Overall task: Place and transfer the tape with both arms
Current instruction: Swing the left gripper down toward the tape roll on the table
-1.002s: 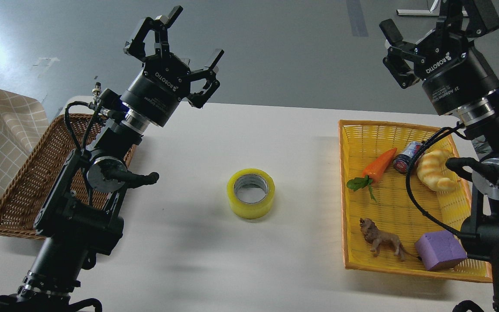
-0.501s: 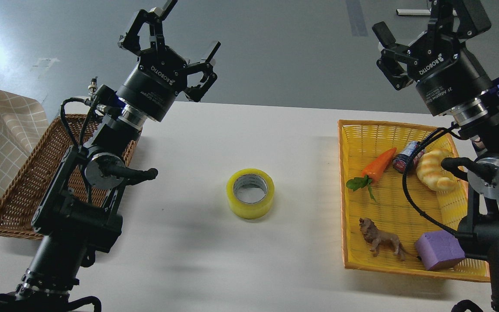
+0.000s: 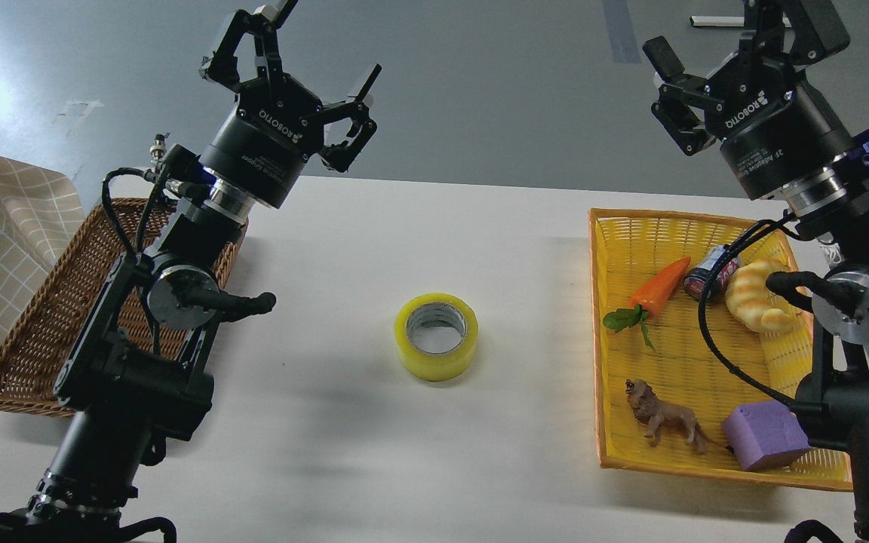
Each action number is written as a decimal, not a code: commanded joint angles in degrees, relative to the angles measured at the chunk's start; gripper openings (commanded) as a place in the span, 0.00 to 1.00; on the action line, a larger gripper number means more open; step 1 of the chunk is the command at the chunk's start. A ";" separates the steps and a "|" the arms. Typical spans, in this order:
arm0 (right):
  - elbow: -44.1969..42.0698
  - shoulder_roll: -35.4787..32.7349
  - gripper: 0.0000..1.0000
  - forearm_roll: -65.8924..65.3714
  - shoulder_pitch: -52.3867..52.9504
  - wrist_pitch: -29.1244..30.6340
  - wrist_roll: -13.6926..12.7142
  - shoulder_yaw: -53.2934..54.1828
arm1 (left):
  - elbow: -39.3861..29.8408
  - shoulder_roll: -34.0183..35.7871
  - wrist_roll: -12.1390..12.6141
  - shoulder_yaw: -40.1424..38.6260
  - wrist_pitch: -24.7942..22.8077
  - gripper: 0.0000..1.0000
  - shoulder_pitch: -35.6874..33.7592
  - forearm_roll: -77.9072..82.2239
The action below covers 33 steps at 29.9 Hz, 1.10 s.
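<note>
The tape (image 3: 436, 335) is seen lying flat, core upward, near the middle of the white table (image 3: 344, 452), between the brown wicker basket (image 3: 42, 332) on the left and the yellow basket (image 3: 631, 249) on the right, touched by neither arm. The left gripper (image 3: 321, 41) is held high above the table's far left part with its fingers spread wide and nothing between them. The right gripper (image 3: 736, 34) is raised above the yellow basket, likewise spread wide and empty, while a carrot (image 3: 659, 285), a can (image 3: 708, 273), a bread toy (image 3: 755, 298), a lion figure (image 3: 664, 418) and a purple block (image 3: 766, 436) are seen lying inside that basket.
</note>
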 commanded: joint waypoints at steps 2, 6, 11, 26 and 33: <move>0.40 0.00 1.00 2.88 0.35 -1.53 -0.11 -0.42 | -3.62 0.91 1.29 0.07 -0.48 0.98 1.86 0.09; 0.84 0.00 1.00 7.81 1.23 -1.71 -1.52 -0.59 | -3.62 1.17 1.64 0.16 -1.18 0.98 2.13 0.61; 0.75 0.00 1.00 7.81 1.59 -1.80 -1.70 -1.82 | -3.62 3.46 2.08 0.16 -0.92 0.98 1.95 2.19; 0.84 0.00 1.00 7.73 -0.43 -1.88 -1.70 -2.18 | -3.97 5.48 -8.91 13.06 19.28 0.97 -4.20 61.76; 1.81 0.00 1.00 7.73 -1.84 -1.88 -1.70 -2.18 | -5.20 6.10 -8.73 23.53 24.39 0.96 -3.76 75.48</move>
